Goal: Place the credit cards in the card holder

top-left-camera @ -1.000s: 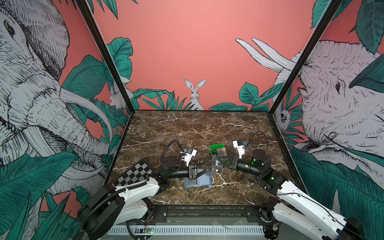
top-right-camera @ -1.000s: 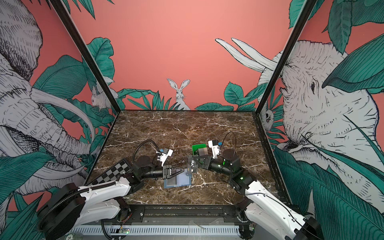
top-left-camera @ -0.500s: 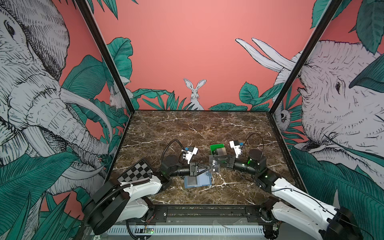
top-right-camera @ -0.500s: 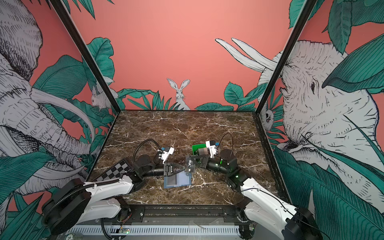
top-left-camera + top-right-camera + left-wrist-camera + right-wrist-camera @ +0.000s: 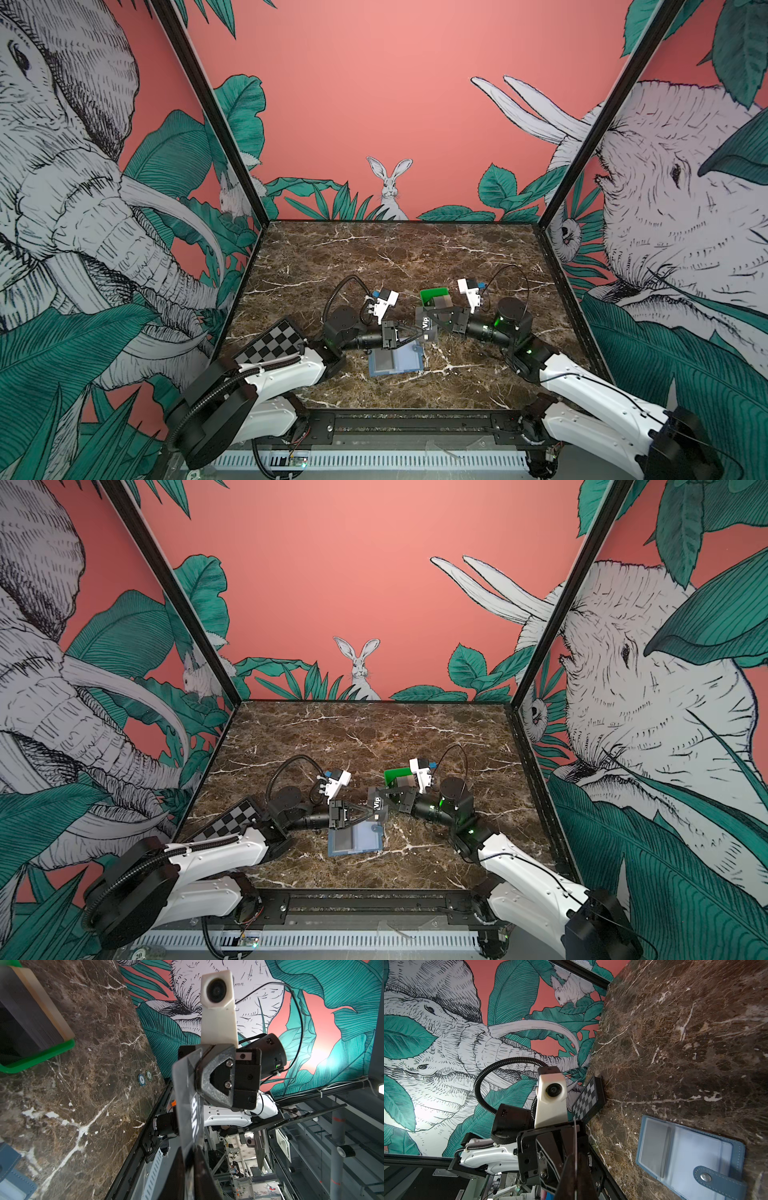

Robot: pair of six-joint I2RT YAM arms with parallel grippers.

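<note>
Left jaws and right jaws both pinch one black VIP card (image 5: 425,327); the card holder (image 5: 397,360) lies open at its seven o'clock.

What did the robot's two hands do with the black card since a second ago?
The right hand carried the black VIP card leftward into the open left hand, which has now shut on it. Both hands grip the card at once, so it has not been let go yet. The open card holder and the green tray stayed where they were.
</note>
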